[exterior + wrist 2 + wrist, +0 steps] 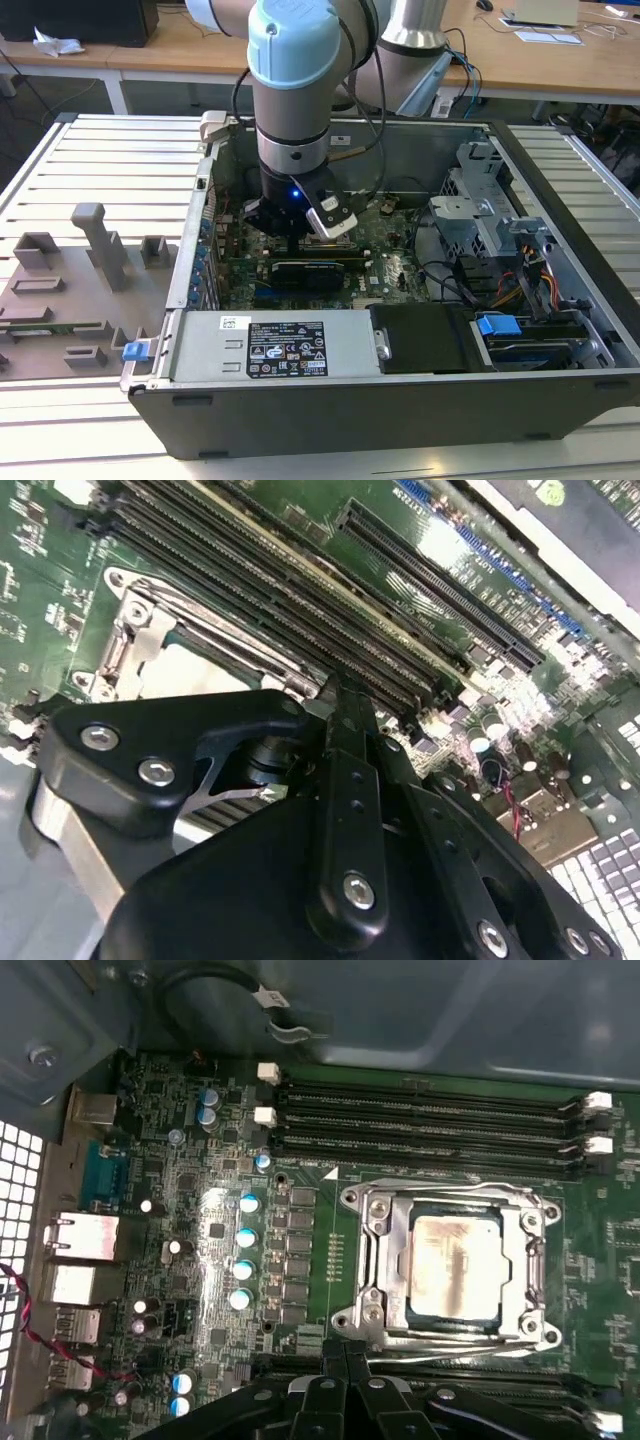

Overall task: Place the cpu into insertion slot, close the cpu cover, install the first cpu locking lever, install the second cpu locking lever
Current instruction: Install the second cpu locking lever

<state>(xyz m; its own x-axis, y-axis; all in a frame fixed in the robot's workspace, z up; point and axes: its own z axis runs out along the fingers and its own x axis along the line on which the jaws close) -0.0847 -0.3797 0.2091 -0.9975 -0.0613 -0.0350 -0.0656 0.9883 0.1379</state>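
My gripper [345, 1355], fingers together, hovers just beside the covered cpu [455, 1265] (seated in the insertion slot [375, 1315]).

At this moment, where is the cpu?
In the first wrist view the cpu lies inside the insertion slot, framed by the cpu cover, just beyond the gripper tips.
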